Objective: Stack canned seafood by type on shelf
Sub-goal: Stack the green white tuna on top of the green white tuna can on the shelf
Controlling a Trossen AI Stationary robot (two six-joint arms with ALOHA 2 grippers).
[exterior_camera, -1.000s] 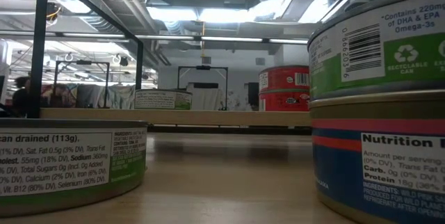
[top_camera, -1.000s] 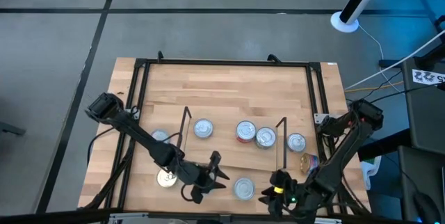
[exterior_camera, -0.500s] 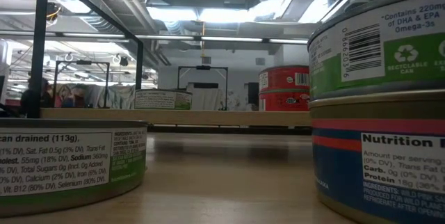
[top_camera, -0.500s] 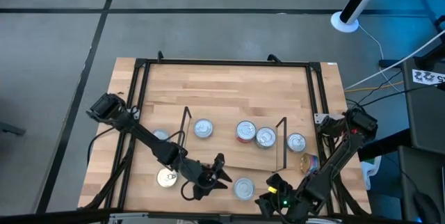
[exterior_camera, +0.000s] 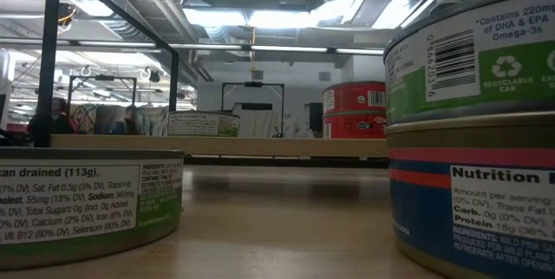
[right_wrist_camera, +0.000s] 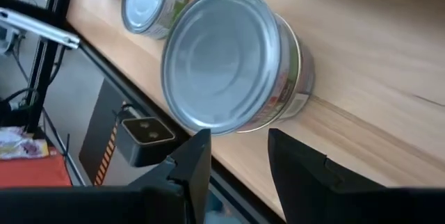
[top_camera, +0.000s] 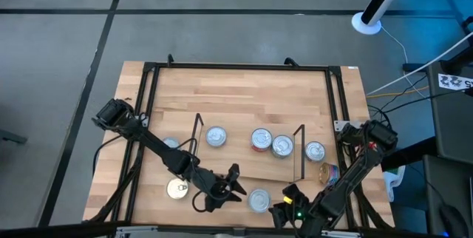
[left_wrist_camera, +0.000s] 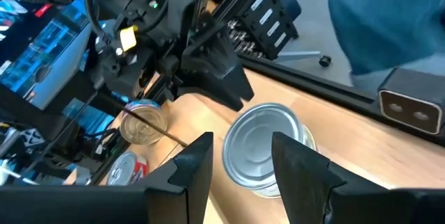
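Between the two pincers, at the table's (top_camera: 244, 97) near edge, stood a stack of two flat round tins, the upper one silver-topped. The left pincer (top_camera: 235, 185) and the right pincer (top_camera: 284, 204) both flanked it with fingers parted, holding nothing. Both closing together could have made them collide or pushed the tins over the edge. Beyond them lay the low light-wood shelf with black wire uprights (top_camera: 247, 165) carrying at least four tins; its near upright (top_camera: 301, 153) barred the right arm's way. A gold-topped tin (top_camera: 177, 188) waited beside the left arm.

Bright overhead light, blurred foreground.
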